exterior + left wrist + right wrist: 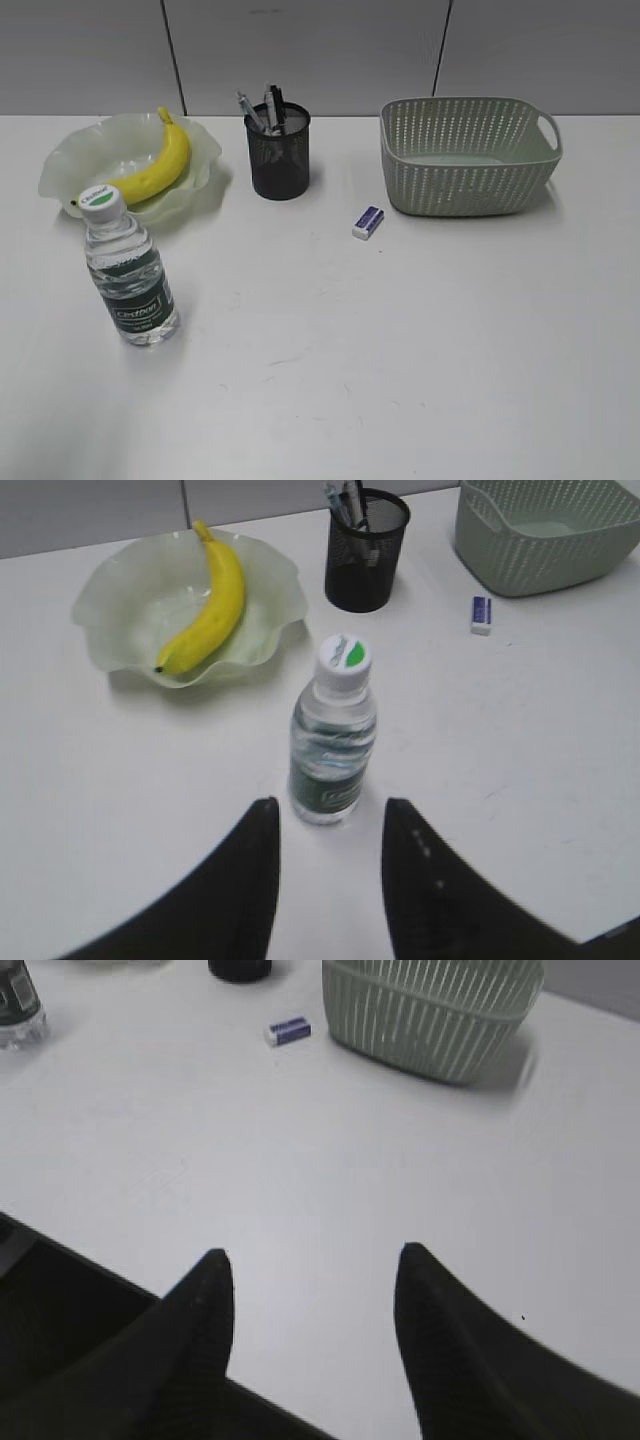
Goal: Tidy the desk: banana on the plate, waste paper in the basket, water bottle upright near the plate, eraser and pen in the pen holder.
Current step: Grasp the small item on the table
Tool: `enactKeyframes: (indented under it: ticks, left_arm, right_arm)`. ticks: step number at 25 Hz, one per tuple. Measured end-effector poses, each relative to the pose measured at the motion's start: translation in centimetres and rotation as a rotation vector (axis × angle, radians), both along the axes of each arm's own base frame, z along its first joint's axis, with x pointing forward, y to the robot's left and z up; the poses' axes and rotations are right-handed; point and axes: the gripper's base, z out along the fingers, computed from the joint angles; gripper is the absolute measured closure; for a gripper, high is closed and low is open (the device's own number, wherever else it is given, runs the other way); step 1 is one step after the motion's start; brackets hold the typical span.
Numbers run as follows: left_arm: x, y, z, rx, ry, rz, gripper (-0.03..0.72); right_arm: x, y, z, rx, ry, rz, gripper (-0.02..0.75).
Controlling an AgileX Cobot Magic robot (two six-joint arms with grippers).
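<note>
Desk (400, 380): a plain white tabletop seen from its near edge, carrying every item below. Banana (160, 165) lies inside the wavy-rimmed green plate (60, 165) at the far left corner. Water bottle (130, 275) stands upright just in front of the plate, toward the near left, its white cap with a green top uppermost. Black mesh pen holder (279, 155) stands at the far edge, right of the plate, with pens (272, 108) sticking out of it. Eraser (368, 222), white with a blue sleeve, lies flat on the desk between the pen holder and the basket (465, 155), apart from both. The perforated green basket sits at the far right; it looks empty. Left claw (330, 830) hangs high and well back from the bottle, its two black fingers (250, 880) spread and touching nothing. Right claw (312, 1270) hovers over bare desk near the front edge, fingers (205, 1310) released and parted, grasping nothing.
</note>
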Motion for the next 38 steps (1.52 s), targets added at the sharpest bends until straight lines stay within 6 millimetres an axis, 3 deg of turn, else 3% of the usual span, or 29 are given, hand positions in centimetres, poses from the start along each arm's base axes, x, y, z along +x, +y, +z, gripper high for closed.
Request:
enactKeyframes:
  ticks: [10,18,21,27,32,38]
  left_arm:
    - [13.3,-9.8,-0.7,-0.007,0.227,-0.074,0.426]
    - [20.8,-20.1,-2.7,0.108,0.216,-0.245,0.426]
    - [23.2,-23.0,-4.6,0.123,0.234,-0.262,0.407]
    - [27.1,-26.6,-7.8,0.15,0.29,-0.263,0.248]
    - [29.5,-28.6,-10.8,0.192,0.363,-0.261,0.223]
    - [30.7,-29.7,-14.4,0.229,0.423,-0.259,0.222]
  right_arm:
    - [-0.2,-0.1,0.0,0.012,-0.013,0.002,0.319]
    - [-0.2,-0.1,0.0,0.012,-0.013,0.002,0.319]
    - [-0.2,-0.1,0.0,0.012,-0.013,0.002,0.319]
    - [-0.2,-0.1,0.0,0.012,-0.013,0.002,0.319]
    - [-0.2,-0.1,0.0,0.012,-0.013,0.002,0.319]
    - [-0.2,-0.1,0.0,0.012,-0.013,0.002,0.319]
